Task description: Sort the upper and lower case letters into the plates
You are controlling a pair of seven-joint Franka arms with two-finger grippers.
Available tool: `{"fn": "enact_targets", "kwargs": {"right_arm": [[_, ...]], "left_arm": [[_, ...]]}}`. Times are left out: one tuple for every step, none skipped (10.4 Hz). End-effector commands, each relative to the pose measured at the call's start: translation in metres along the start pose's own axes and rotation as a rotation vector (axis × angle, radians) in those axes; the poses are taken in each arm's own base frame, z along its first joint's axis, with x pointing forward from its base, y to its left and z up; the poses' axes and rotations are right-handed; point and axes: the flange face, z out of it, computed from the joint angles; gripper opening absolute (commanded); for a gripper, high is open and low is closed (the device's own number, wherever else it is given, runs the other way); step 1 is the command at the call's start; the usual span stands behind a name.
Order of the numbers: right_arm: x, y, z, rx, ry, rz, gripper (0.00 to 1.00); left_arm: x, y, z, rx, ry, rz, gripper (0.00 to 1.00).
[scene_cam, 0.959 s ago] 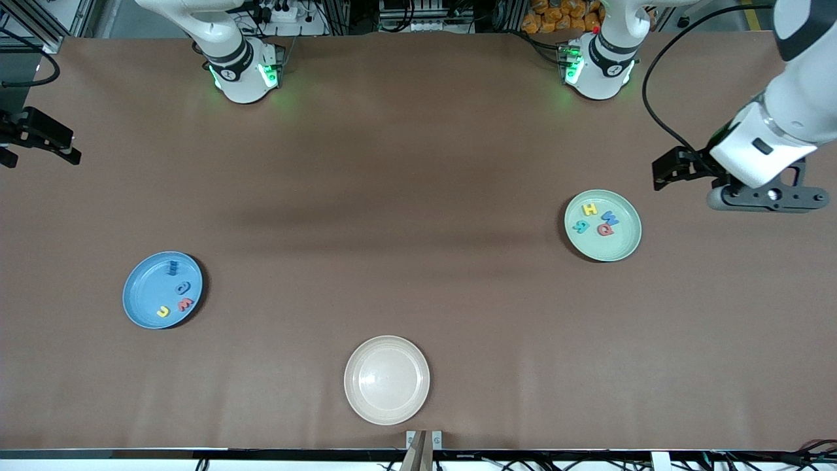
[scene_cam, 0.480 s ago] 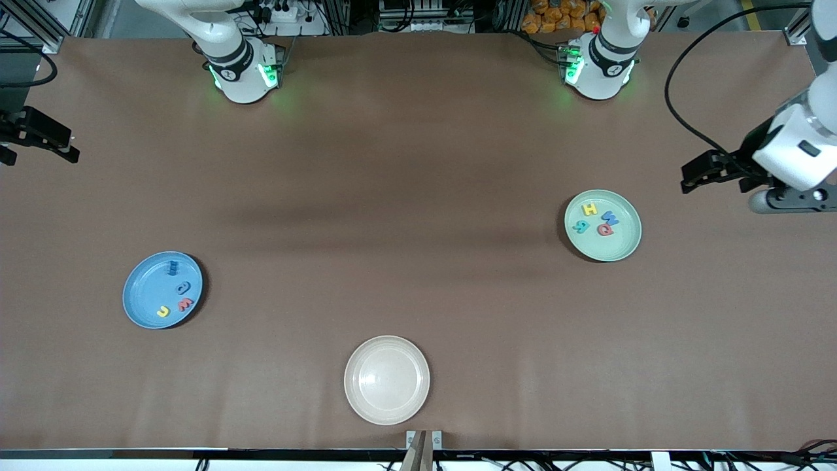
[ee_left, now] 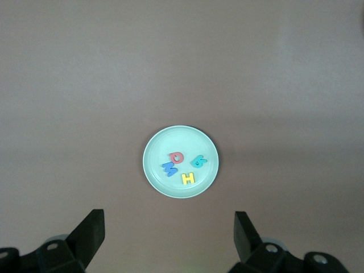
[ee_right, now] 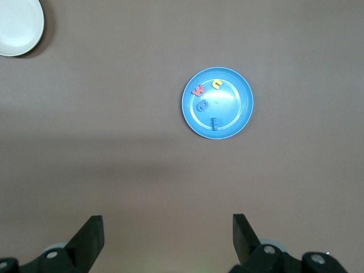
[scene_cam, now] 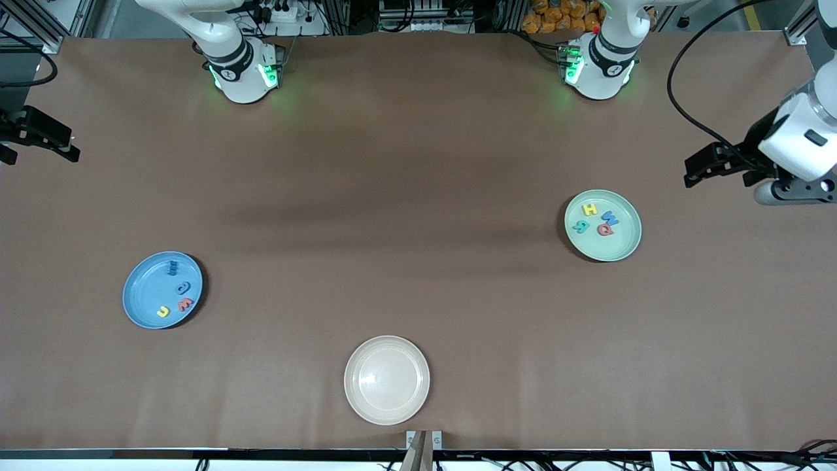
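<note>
Front view gives us the white plate [scene_cam: 386, 380] nearest; farther than it, four letters [scene_cam: 175, 292] lie in the blue plate [scene_cam: 145, 307], four in the green plate [scene_cam: 618, 246]. Left hand [scene_cam: 719, 167] and right hand [scene_cam: 36, 139] hang released, empty. We judge only a returning arm's nudge could spill them.

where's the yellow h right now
The yellow H lies in the green plate toward the left arm's end of the table, beside the blue W and farther from the front camera than the red Q.

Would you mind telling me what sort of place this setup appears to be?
Most likely a robotics lab: two arm bases bolted to a brown-covered table, aluminium framing and cabling along its edge, and toy letters sorted into plates.
</note>
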Motion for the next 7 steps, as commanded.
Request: {"fn": "enact_targets", "kwargs": {"right_arm": [[-0.005, 0.001, -0.003, 0.001, -0.001, 0.002, 1.00], [-0.005, 0.000, -0.003, 0.001, -0.001, 0.001, 1.00], [-0.005, -0.001, -0.004, 0.001, -0.001, -0.003, 1.00], [-0.007, -0.001, -0.005, 0.001, -0.003, -0.003, 1.00], [-0.007, 0.000, -0.005, 0.001, -0.006, -0.001, 1.00], [-0.007, 0.000, -0.005, 0.001, -0.006, -0.003, 1.00], [-0.008, 0.001, -0.006, 0.001, -0.004, -0.006, 1.00]], "left_arm": [[-0.013, 0.002, -0.001, -0.006, -0.008, 0.001, 1.00], [-0.012, 0.001, -0.001, -0.006, -0.006, 0.009, 1.00], [-0.011, 0.007, -0.001, -0.006, -0.007, 0.010, 1.00], [-0.009, 0.009, -0.002, -0.007, -0.005, 0.012, 1.00], [-0.010, 0.010, -0.001, -0.007, -0.007, 0.013, 1.00], [-0.010, 0.012, -0.001, -0.006, -0.011, 0.018, 1.00], [-0.011, 0.011, -0.001, -0.006, -0.014, 0.016, 1.00]]}}
